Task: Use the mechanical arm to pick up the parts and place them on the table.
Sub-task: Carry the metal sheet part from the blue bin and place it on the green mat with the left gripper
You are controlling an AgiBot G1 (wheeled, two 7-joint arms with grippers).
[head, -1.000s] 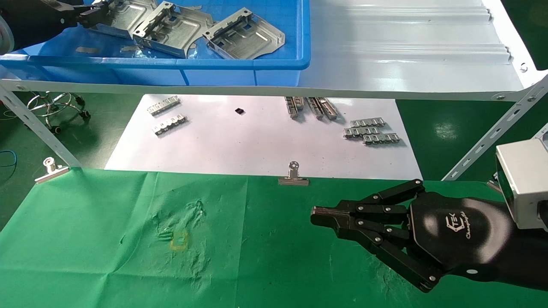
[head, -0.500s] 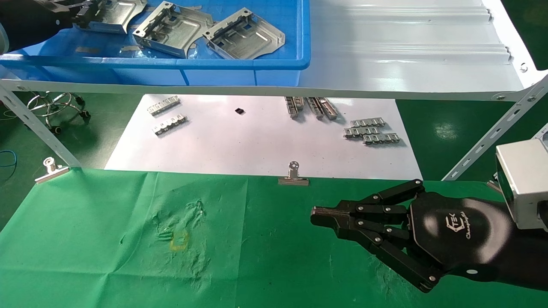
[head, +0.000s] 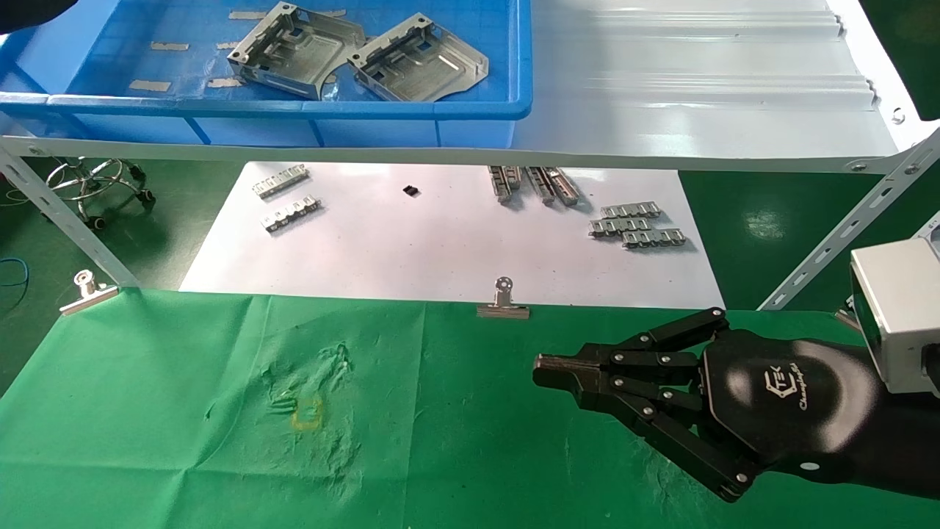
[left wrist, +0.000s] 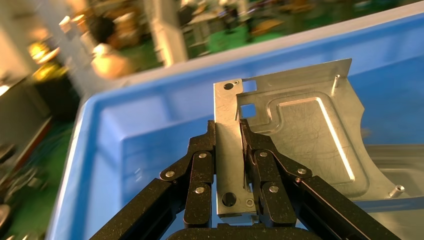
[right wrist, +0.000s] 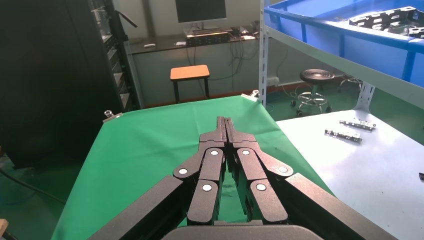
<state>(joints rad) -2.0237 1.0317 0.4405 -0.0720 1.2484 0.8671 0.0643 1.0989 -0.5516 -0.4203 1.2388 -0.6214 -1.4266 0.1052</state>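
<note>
the left black link-fingered tool (left wrist: 229,150) is clamped on the flanged edge of a silvery stamped sheet-metal plate (left wrist: 295,140), holding it above the floor of the blue plastic bin (left wrist: 145,135); this shows only in the left wrist view, and in the head view the left arm is no more than a dark sliver at the 11 o'clock corner. two more silvery stamped plates lie in the bin (head: 470,110) on the pale grey ribbed shelf (head: 698,88), at about 12 o'clock in the head view: one (head: 297,48) just beside and touching the other (head: 418,59). the right glossy black tool (head: 543,367) hovers over the wrinkled green cloth table (head: 183,404) at about 4 o'clock, its fingertips pressed together on nothing, as the right wrist view (right wrist: 226,124) also shows. between shelf and table lies a white paper sheet (head: 440,250) carrying small toothed metal strips (head: 635,224). a silver binder clip (head: 503,303) grips the table's far edge.
</note>
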